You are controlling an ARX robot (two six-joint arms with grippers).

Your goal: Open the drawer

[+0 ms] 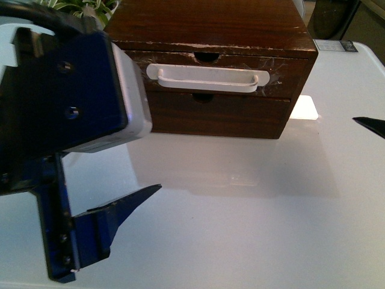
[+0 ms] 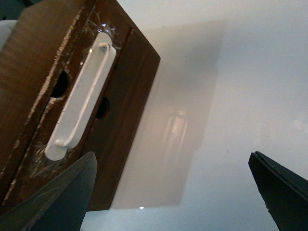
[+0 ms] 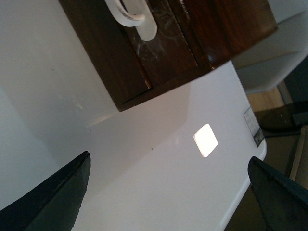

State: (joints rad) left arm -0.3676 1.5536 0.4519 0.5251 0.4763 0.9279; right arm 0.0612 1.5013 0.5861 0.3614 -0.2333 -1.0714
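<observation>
While both grippers hang over the white table (image 1: 240,229), the drawer (image 1: 289,71) sits shut in the upper middle of the front view. It fills the top slot of a brown wooden chest (image 1: 210,24), its front about flush with the plain lower drawer front (image 1: 228,117). A white bar handle (image 1: 207,77) runs across its scratched front, apart from both grippers. Left gripper (image 2: 172,156) has jaws spread wide and empty, lower left of frame, near the chest's left edge. Right gripper (image 3: 168,159) also has jaws wide and empty, with one tip showing at the right edge. Bare tabletop lies in front of the chest.
</observation>
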